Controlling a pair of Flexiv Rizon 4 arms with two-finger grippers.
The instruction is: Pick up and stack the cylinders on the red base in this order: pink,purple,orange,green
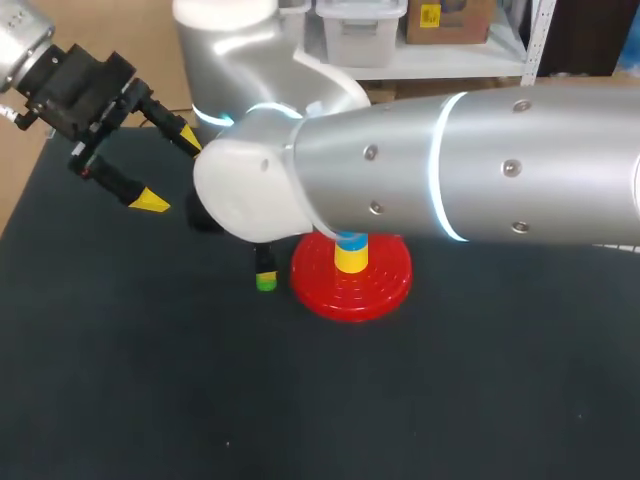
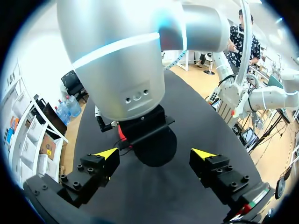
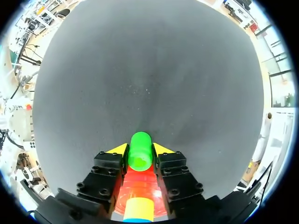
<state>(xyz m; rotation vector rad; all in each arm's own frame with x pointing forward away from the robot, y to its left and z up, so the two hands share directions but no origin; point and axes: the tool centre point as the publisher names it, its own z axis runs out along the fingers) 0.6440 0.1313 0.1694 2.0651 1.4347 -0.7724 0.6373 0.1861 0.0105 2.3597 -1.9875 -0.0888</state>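
**R gripper has green piece, just beside base**

The right gripper [image 3: 140,149] is clamped on the green cylinder [image 3: 140,156], one yellow-tipped finger on each side of it, touching as far as the wrist view shows. The cylinder runs lengthwise along the fingers, and its far end sticks out past the tips. In the head view it hangs low, just beside the red base [image 1: 385,285] on the side toward the left arm, not over it. Can't tell if its lower end touches the table [image 1: 120,380]. The right arm [image 1: 480,170] hides most of the grip from above.

On the base there's a short stack: a yellow cylinder [image 1: 350,260] with a blue cylinder [image 1: 350,240] above it. No pink, purple or orange piece shows in any view.

The left gripper [image 1: 170,168] sits well apart, near the table's far left corner. Its fingers are spread wide w/ nothing between them.

Handling, my read:
- The green piece looks like hard, glossy plastic, so prob. light and stiff, and a squeeze shouldn't crush it.
- The smooth round wall is the risk, since it could slip or tilt between flat fingers.
- Best hold is across the width, on the upper part, as it's held here. That leaves the bottom end free to seat on the stack.
- The stack is narrow and tall vs. its footprint, so a sideways bump could knock it over. Approach from straight above, then let go gently.
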